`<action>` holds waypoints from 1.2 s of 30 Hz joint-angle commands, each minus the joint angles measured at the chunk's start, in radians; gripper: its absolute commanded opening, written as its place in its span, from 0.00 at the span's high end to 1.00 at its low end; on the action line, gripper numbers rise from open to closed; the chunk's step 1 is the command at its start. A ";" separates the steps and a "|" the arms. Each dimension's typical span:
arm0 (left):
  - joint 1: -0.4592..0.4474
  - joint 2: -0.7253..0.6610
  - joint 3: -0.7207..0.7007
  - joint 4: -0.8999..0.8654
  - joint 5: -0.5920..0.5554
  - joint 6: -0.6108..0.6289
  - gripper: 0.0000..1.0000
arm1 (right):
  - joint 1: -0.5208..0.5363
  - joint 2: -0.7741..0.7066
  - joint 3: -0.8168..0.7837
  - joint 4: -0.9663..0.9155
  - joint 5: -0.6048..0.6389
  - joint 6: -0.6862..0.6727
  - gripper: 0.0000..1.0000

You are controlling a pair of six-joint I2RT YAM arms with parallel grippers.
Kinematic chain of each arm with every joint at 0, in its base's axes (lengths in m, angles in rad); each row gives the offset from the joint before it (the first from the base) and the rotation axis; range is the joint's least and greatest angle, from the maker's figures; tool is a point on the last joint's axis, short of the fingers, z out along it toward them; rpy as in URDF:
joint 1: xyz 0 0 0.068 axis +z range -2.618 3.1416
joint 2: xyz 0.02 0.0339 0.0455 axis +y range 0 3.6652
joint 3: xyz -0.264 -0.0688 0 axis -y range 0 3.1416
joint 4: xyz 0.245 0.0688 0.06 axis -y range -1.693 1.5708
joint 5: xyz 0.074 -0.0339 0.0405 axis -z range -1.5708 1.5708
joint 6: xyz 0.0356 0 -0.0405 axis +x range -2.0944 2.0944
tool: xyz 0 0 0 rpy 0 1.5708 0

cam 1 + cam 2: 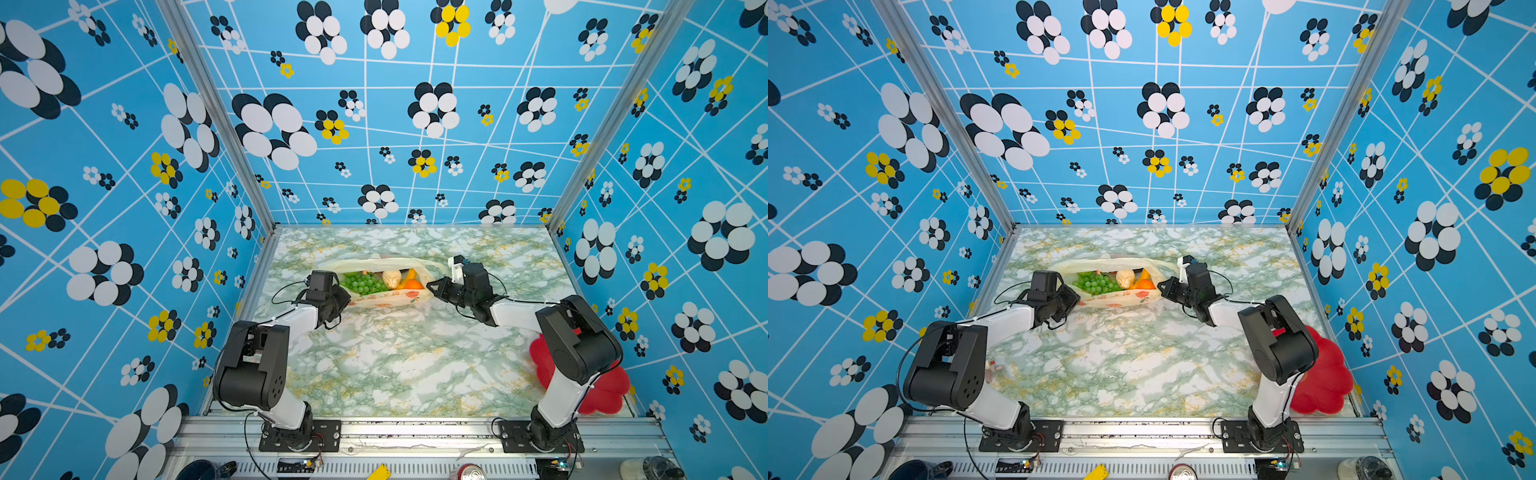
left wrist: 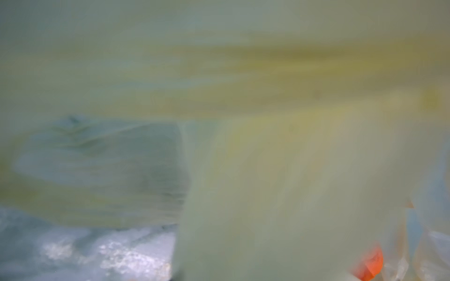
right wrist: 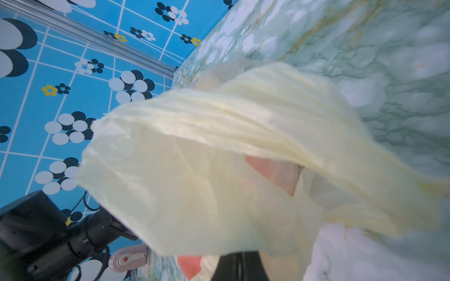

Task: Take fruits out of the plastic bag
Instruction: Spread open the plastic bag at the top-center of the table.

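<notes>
Left claw [image 1: 344, 300] sits at the left end of the plastic bag [image 1: 386, 300] with its fingertips lost in the plastic, so I cannot tell whether it grips. Its wrist view is mostly a pale-yellow blur. Just right of it the bag's mouth gapes upward. Inside lie the green grape bunch [image 1: 363, 282], then the cream piece [image 1: 391, 278], then the orange [image 1: 413, 284] nearest the right claw [image 1: 432, 286]. That claw is clenched on the bag's right handle. Back along its arm, by the base, a red flower-shaped plate [image 1: 606, 390] lies partly hidden at the worktop's right edge. The worktop [image 1: 395, 365] is glossy green-and-white marble print with yellow veins, and an aluminium rail [image 1: 415, 432] runs along its front. Blue walls [image 1: 374, 104] crossed by white lines and dotted with black, white and yellow flowers enclose three sides, joined by aluminium posts [image 1: 216, 116].
</notes>
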 commanded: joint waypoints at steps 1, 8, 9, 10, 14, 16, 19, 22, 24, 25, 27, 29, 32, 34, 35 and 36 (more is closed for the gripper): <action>0.027 -0.003 -0.083 0.221 0.082 -0.022 0.84 | -0.037 0.039 0.031 0.059 -0.056 0.053 1.00; 0.044 0.039 -0.244 0.594 0.146 -0.056 1.00 | -0.083 0.139 0.054 0.201 -0.057 0.193 1.00; 0.046 0.066 -0.265 0.657 0.165 -0.067 1.00 | -0.084 0.146 0.043 0.211 -0.049 0.198 1.00; 0.046 0.089 -0.288 0.711 0.173 -0.081 1.00 | -0.086 0.150 0.033 0.213 -0.041 0.199 1.00; 0.051 0.220 -0.322 0.862 0.223 -0.131 1.00 | -0.089 0.154 -0.016 0.211 -0.010 0.191 1.00; 0.038 0.272 -0.309 0.888 0.243 -0.142 1.00 | -0.088 0.136 -0.021 0.173 -0.007 0.164 1.00; 0.021 0.285 -0.300 0.874 0.238 -0.132 1.00 | -0.085 0.070 -0.010 0.015 0.033 0.076 0.94; 0.001 0.201 -0.258 0.677 0.197 -0.062 1.00 | -0.071 -0.014 0.016 -0.164 0.099 -0.041 0.79; -0.014 0.134 -0.224 0.540 0.161 -0.004 1.00 | -0.048 -0.060 0.054 -0.304 0.157 -0.126 0.63; -0.015 0.112 -0.214 0.499 0.151 0.012 1.00 | -0.033 -0.079 0.073 -0.360 0.191 -0.163 0.56; -0.012 0.081 -0.203 0.444 0.138 0.026 1.00 | 0.011 -0.115 0.124 -0.504 0.301 -0.251 0.40; -0.013 0.073 -0.196 0.425 0.137 0.031 1.00 | 0.054 -0.147 0.164 -0.603 0.407 -0.316 0.30; -0.014 0.075 -0.196 0.418 0.139 0.034 1.00 | 0.141 -0.167 0.240 -0.719 0.552 -0.418 0.24; -0.017 0.068 -0.195 0.409 0.133 0.038 1.00 | 0.205 -0.155 0.306 -0.781 0.621 -0.481 0.24; -0.020 0.061 -0.193 0.400 0.133 0.044 1.00 | 0.232 -0.137 0.342 -0.799 0.632 -0.508 0.23; -0.023 0.054 -0.189 0.382 0.129 0.051 1.00 | 0.254 -0.111 0.384 -0.819 0.631 -0.523 0.24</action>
